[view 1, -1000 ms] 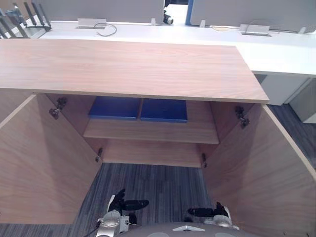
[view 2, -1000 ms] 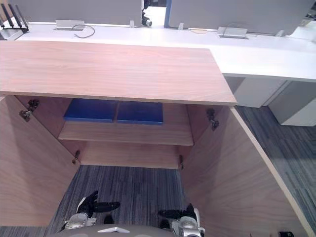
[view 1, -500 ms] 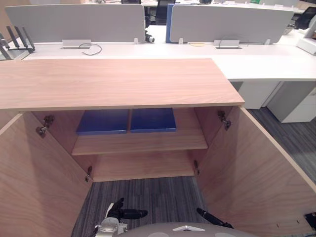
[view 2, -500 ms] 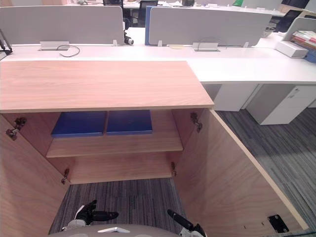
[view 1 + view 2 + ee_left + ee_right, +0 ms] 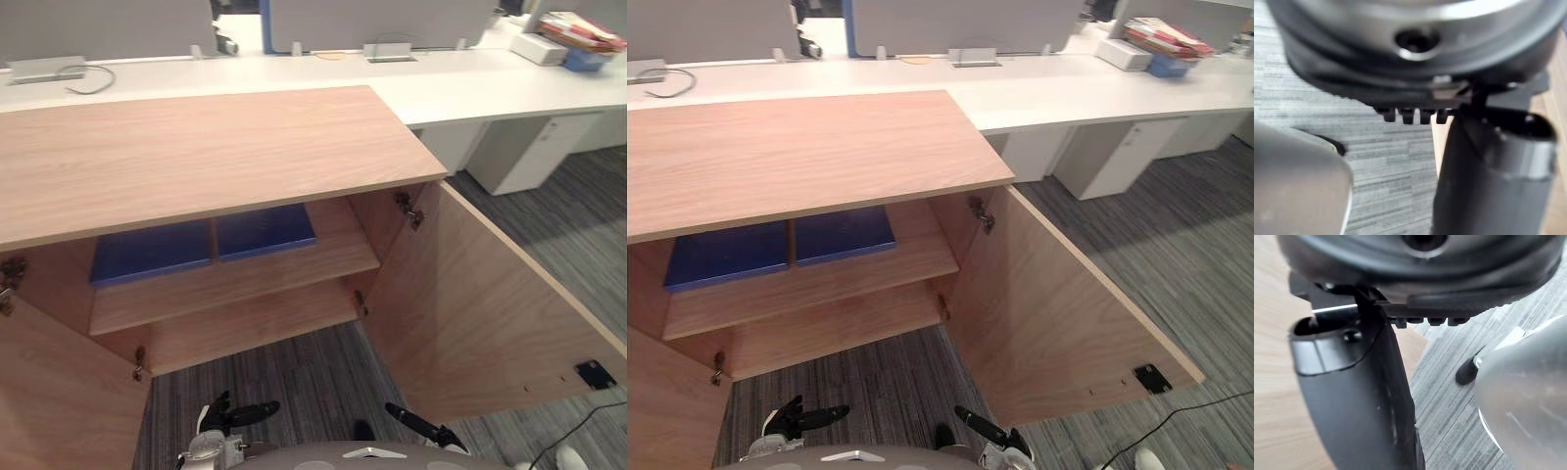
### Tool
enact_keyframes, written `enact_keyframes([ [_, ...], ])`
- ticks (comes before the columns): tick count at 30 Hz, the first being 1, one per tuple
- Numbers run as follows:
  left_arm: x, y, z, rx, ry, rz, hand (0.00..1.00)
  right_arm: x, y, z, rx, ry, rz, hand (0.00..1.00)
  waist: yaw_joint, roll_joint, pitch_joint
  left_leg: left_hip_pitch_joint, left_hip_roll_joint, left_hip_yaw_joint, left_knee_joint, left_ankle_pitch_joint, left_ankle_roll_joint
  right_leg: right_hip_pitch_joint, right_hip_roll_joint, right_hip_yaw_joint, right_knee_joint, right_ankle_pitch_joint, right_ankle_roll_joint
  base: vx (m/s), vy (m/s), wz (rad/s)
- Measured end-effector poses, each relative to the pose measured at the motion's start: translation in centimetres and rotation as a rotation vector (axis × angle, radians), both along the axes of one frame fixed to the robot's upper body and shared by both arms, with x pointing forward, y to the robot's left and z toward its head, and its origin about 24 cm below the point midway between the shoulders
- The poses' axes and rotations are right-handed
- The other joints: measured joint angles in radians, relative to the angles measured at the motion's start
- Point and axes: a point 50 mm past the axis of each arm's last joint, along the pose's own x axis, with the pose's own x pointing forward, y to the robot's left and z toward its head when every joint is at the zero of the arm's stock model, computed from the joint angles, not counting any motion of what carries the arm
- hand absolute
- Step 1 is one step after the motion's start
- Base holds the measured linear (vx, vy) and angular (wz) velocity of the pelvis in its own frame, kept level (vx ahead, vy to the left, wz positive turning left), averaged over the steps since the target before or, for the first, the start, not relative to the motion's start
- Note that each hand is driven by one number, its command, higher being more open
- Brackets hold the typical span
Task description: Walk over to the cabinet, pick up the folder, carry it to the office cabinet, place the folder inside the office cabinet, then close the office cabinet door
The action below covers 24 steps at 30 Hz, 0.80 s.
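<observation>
The left hand (image 5: pixel 233 415) hangs low in front of the open cabinet (image 5: pixel 196 157), fingers loose and stretched out, thumb lifted, nothing in it. The right hand (image 5: pixel 423 427) hangs at the same height on the other side, fingers likewise straight and empty. Both sit above the carpet (image 5: pixel 284 382), well short of the shelves. That suits a robot standing or stepping on its legs, not one reaching.

A blue folder (image 5: pixel 147 252) and a second blue folder (image 5: pixel 265 230) lie flat on the upper shelf (image 5: pixel 235 286), side by side with edges just about touching. They are pushed well back under the wooden top. Lying flat and deep like that, they clear the doors' swing, and neither overhangs the shelf's front edge.

The right door (image 5: pixel 480 313) stands wide open, swung out towards the robot. The left door (image 5: pixel 59 401) is open too, so the whole inside is free to reach. Behind the cabinet runs a white desk (image 5: pixel 470 88).

With both hands bare, I cannot tell whether a folder is about to be taken, but none has just been put in. If this is the office cabinet, shutting the doors looks like what remains.
</observation>
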Motion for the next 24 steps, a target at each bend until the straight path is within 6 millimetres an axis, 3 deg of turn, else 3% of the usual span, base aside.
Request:
enact_keyframes([
  [3, -0.3, 0.0, -0.1, -0.008, 0.004, 0.013, 1.0, 0.5, 0.1, 0.1, -0.009, -0.011, 0.043, 1.0, -0.004, 0.003, -0.001, 0.016, 0.0, 0.108, -0.016, -0.013, 0.017, -0.043, 0.001, 0.072, 0.0, 0.021, 0.001, 0.02, 0.119, -0.96],
  [12, -0.4, -1.3, -0.3, -0.042, 0.009, 0.019, 1.0, 0.2, -0.8, 0.2, -0.026, -0.005, 0.057, 1.0, -0.003, 0.04, -0.012, 0.116, -0.001, 0.182, -0.077, -0.011, 0.02, -0.029, 0.016, 0.036, 0.031, 0.025, -0.002, 0.05, 0.028, -0.28],
  [14, -0.3, -1.4, -0.3, -0.047, 0.004, 0.026, 1.0, 0.4, -0.9, 0.3, -0.032, -0.013, 0.058, 1.0, -0.002, 0.044, -0.006, 0.127, -0.003, 0.216, -0.077, -0.011, 0.021, -0.046, 0.023, 0.045, 0.054, 0.026, -0.001, -0.02, 0.004, -0.58],
  [15, -0.3, -1.4, -0.3, -0.049, 0.003, 0.039, 1.0, 0.6, -0.9, 0.3, -0.034, -0.019, 0.06, 1.0, 0.0, 0.043, -0.003, 0.13, -0.003, 0.275, -0.075, -0.014, 0.026, -0.082, 0.038, 0.056, 0.086, 0.032, 0.002, -0.07, 0.009, -0.9],
  [17, -0.5, -1.5, -0.3, -0.052, 0.007, 0.042, 1.0, 0.8, -1.0, 0.4, -0.038, -0.023, 0.07, 1.0, 0.006, 0.048, 0.0, 0.129, 0.006, 0.326, -0.075, -0.019, 0.034, -0.109, 0.05, 0.022, 0.087, 0.061, -0.012, -0.11, 0.002, -1.16],
  [18, -0.3, -1.7, -0.3, -0.058, 0.001, 0.04, 1.0, 1.1, -1.2, 0.5, -0.048, -0.032, 0.08, 1.0, 0.018, 0.065, 0.011, 0.124, 0.032, 0.406, -0.078, -0.019, 0.04, -0.134, 0.062, -0.087, 0.058, 0.119, -0.067, -0.14, -0.034, -1.29],
  [19, -0.2, -1.8, -0.3, -0.061, -0.003, 0.041, 1.0, 1.5, -1.7, 0.7, -0.059, -0.047, 0.072, 1.0, 0.022, 0.073, 0.019, 0.126, 0.043, 0.439, -0.084, -0.019, 0.044, -0.147, 0.052, -0.187, 0.092, 0.087, -0.108, -0.16, -0.061, -1.48],
  [20, -0.2, -1.8, -0.3, -0.062, -0.002, 0.04, 1.0, 1.7, -2.0, 0.9, -0.064, -0.06, 0.05, 1.0, 0.02, 0.076, 0.023, 0.134, 0.051, 0.487, -0.095, -0.019, 0.043, -0.179, 0.016, -0.397, 0.23, -0.009, -0.16, -0.08, -0.064, -1.02],
  [22, -0.2, -2.0, -0.3, -0.066, -0.001, 0.04, 1.0, 1.4, -2.2, 0.9, -0.071, -0.059, 0.038, 1.0, 0.02, 0.08, 0.025, 0.165, 0.065, 0.554, -0.086, -0.018, 0.042, -0.173, -0.041, -0.586, 0.37, -0.111, -0.2, 0.02, -0.053, -1.0],
  [24, -0.3, -2.0, -0.3, -0.073, 0.001, 0.037, 1.0, 1.1, -2.3, 0.9, -0.072, -0.056, 0.011, 1.0, 0.018, 0.068, 0.022, 0.182, 0.058, 0.572, -0.06, -0.018, 0.042, -0.154, -0.046, -0.657, 0.378, -0.123, -0.198, 0.03, -0.101, -0.85],
])
